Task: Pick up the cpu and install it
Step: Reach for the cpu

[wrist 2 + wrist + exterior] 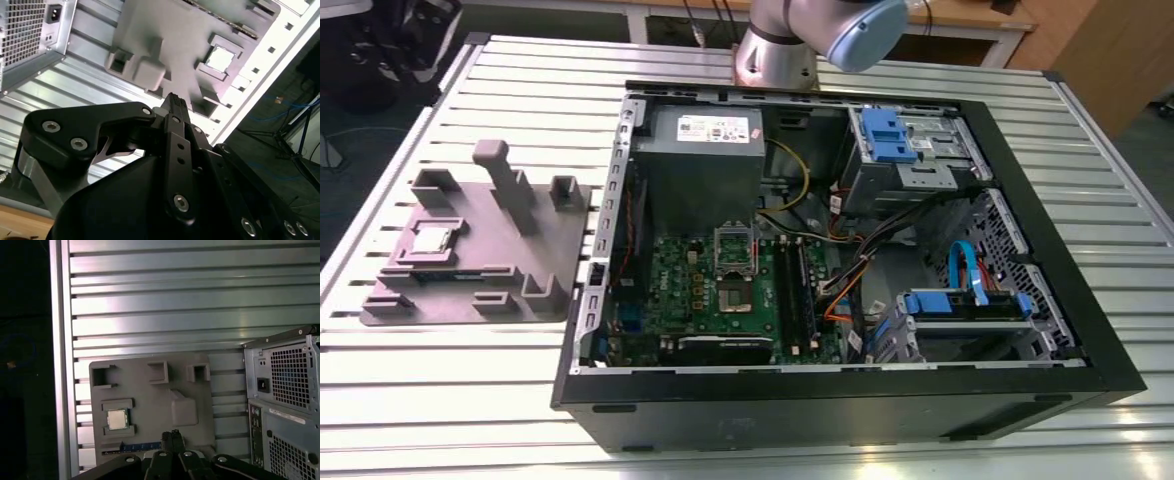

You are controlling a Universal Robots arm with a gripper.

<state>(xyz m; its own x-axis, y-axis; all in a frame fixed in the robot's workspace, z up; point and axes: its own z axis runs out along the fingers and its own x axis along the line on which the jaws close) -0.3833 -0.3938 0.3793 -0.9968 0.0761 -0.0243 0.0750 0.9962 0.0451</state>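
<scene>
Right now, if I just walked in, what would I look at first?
The big black computer case lies open in the middle of the metal table, its green board showing inside. At the exterior view's left, a grey tray holds the small silver chip, and in the first wrist view the gripper hangs above, near that tray.

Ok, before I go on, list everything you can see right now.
cpu: one, silver-grey, in the holder tray
holder tray: one, grey, on the table, exterior view's left of the case
computer case: one, black, open, on the table
motherboard: one, green, inside the case
power supply: one, grey, inside the case
drive brackets: two, blue, inside the case
table: one, silver slatted, under everything
arm: one, silver and blue-grey, beyond the case
end effector: one, black, shut, empty, clear of the tray
</scene>
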